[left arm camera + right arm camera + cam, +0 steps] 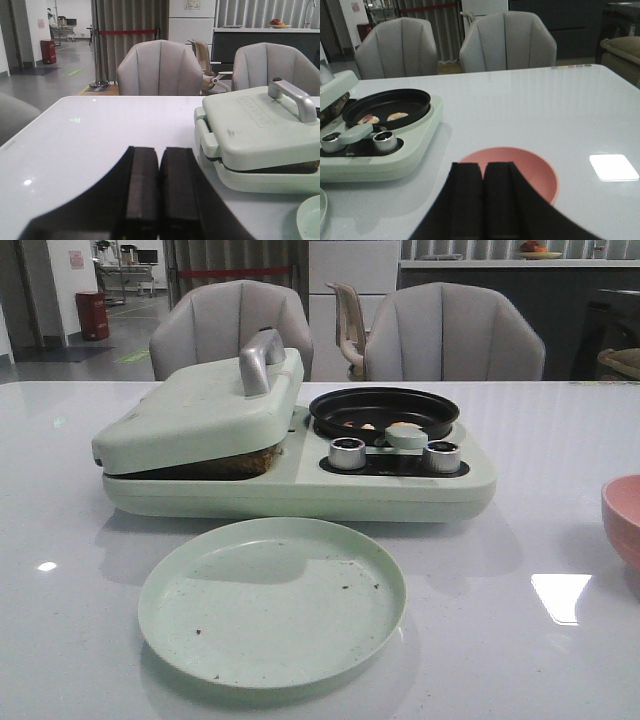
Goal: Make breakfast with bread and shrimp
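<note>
A pale-green breakfast maker (300, 490) stands mid-table. Its lid (200, 410) with a grey handle (262, 358) is down on the bread (240, 462), of which only a brown edge shows. It also shows in the left wrist view (300, 166). Small pale orange shrimp (362, 425) lie in the black pan (384, 410); they also show in the right wrist view (384, 117). My left gripper (159, 155) is shut and empty, left of the maker. My right gripper (482, 172) is shut and empty, over a pink bowl (532, 167).
An empty pale-green plate (272, 602) lies in front of the maker. The pink bowl (622, 522) sits to the right of the maker. Two silver knobs (347, 453) and a pale-green pan handle (405, 435) sit on the maker. Grey chairs (230, 325) stand behind the table.
</note>
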Controlling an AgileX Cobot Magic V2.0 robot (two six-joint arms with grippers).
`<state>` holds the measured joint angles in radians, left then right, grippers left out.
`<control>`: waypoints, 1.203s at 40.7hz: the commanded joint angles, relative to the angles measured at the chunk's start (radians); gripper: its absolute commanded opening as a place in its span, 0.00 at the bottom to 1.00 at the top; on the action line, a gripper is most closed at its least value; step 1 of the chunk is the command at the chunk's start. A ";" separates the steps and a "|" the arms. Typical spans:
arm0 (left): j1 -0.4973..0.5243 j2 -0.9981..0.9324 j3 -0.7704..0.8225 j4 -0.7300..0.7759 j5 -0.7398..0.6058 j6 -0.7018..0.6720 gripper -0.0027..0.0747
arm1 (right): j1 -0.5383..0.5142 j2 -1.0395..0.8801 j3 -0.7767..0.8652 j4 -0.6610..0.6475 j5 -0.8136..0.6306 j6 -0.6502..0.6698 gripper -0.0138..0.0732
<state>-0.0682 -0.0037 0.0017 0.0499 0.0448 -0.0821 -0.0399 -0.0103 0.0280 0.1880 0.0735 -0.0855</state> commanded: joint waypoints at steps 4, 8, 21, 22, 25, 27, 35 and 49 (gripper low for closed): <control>-0.008 -0.022 0.006 -0.011 -0.088 -0.009 0.16 | 0.026 -0.023 -0.018 0.007 -0.167 -0.012 0.20; -0.008 -0.020 0.006 -0.011 -0.088 -0.009 0.16 | 0.032 -0.023 -0.018 0.007 -0.171 -0.012 0.20; -0.008 -0.020 0.006 -0.011 -0.088 -0.009 0.16 | 0.030 -0.023 -0.018 0.007 -0.171 -0.012 0.20; -0.008 -0.020 0.006 -0.011 -0.088 -0.009 0.16 | 0.030 -0.023 -0.018 0.007 -0.171 -0.012 0.20; -0.008 -0.020 0.006 -0.011 -0.088 -0.009 0.16 | 0.025 -0.023 -0.018 0.007 -0.171 -0.012 0.20; -0.008 -0.020 0.006 -0.011 -0.088 -0.009 0.16 | 0.014 -0.023 -0.018 0.007 -0.171 -0.012 0.20; -0.008 -0.020 0.006 -0.011 -0.088 -0.009 0.16 | -0.014 -0.023 -0.018 0.007 -0.170 -0.012 0.20; -0.008 -0.020 0.006 -0.011 -0.088 -0.009 0.16 | 0.002 -0.023 -0.018 0.007 -0.170 -0.012 0.20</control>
<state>-0.0682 -0.0037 0.0017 0.0499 0.0448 -0.0821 -0.0414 -0.0103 0.0280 0.1943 0.0000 -0.0880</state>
